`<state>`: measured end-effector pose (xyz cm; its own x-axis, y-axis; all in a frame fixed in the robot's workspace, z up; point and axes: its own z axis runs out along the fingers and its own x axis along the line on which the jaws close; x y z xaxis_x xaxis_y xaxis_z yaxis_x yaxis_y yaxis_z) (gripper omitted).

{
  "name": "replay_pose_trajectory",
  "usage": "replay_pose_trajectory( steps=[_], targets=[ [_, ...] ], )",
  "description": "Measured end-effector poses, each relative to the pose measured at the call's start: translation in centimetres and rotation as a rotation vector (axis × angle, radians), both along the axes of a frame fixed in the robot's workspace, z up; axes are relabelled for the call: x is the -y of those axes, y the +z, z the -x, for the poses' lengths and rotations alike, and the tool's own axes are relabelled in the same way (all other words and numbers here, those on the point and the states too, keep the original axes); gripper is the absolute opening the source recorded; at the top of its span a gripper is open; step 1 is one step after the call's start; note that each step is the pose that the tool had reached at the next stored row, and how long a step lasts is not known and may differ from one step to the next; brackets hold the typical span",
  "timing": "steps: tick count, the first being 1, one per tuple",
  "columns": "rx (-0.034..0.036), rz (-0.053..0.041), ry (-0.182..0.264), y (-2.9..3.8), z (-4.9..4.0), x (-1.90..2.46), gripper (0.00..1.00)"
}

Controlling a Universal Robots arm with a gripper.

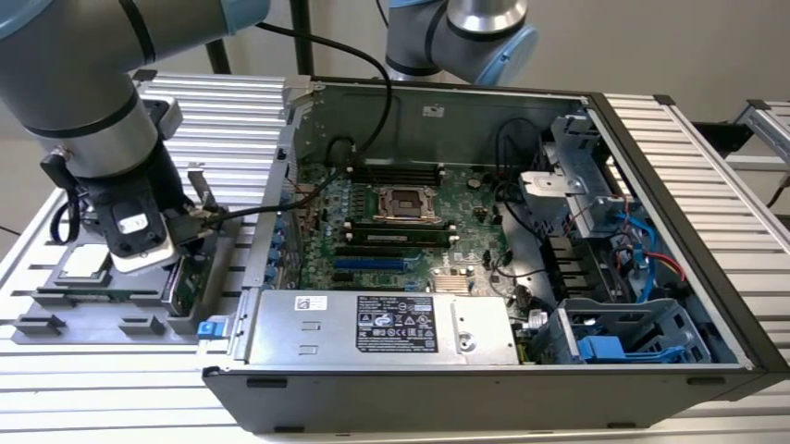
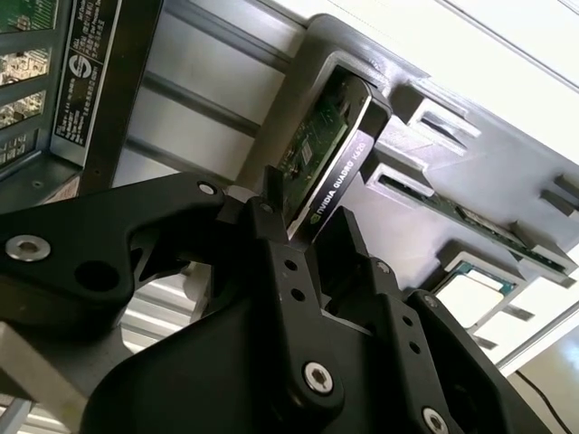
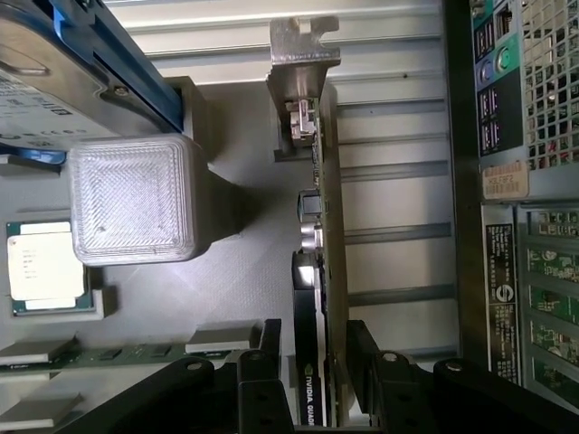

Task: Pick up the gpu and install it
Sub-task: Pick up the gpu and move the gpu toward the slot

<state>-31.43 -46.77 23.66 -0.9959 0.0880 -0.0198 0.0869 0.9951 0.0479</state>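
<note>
The gpu stands on edge in a slot of the grey parts tray, black cooler on one face, green board on the other, silver bracket at its far end. My gripper is lowered over it, one black finger on each side, and a thin gap shows on the cooler side. In the second wrist view the gripper straddles the gpu the same way. In the exterior view the gripper sits over the gpu, to the left of the open computer case.
A square silver CPU chip and a memory stick lie in the tray, with a hard drive in a blue frame beside them. The case wall is close by. The motherboard lies open inside the case.
</note>
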Motion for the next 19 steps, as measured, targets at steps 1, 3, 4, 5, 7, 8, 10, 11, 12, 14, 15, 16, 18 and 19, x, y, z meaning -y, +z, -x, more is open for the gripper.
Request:
replay_pose_trajectory(
  steps=[1,3,4,5,7,8,10,11,12,14,15,16,18,19],
  targets=[
    [0.0000,0.0000,0.000,-0.03,0.00,0.00,1.00],
    [0.0000,0.0000,0.000,-0.05,0.00,0.00,1.00],
    [0.0000,0.0000,0.000,-0.06,0.00,0.00,1.00],
    [0.0000,0.0000,0.000,-0.06,0.00,0.00,1.00],
    [0.0000,0.0000,0.000,-0.07,0.00,0.00,1.00],
    [0.0000,0.0000,0.000,-0.08,0.00,0.00,1.00],
    [0.0000,0.0000,0.000,-0.10,0.00,0.00,1.00],
    [0.0000,0.0000,0.000,-0.10,0.00,0.00,1.00],
    [0.0000,0.0000,0.000,-0.11,0.00,0.00,1.00],
    [0.0000,0.0000,0.000,-0.12,0.00,0.00,0.00],
    [-0.0003,0.0001,0.000,-0.12,0.00,0.00,0.00],
    [-0.0003,0.0001,0.000,-0.12,0.00,0.00,0.00],
    [-0.0002,0.0002,0.000,-0.14,0.00,0.00,0.00],
    [-0.0001,0.0001,0.000,-0.15,0.00,0.00,0.00]
  ],
)
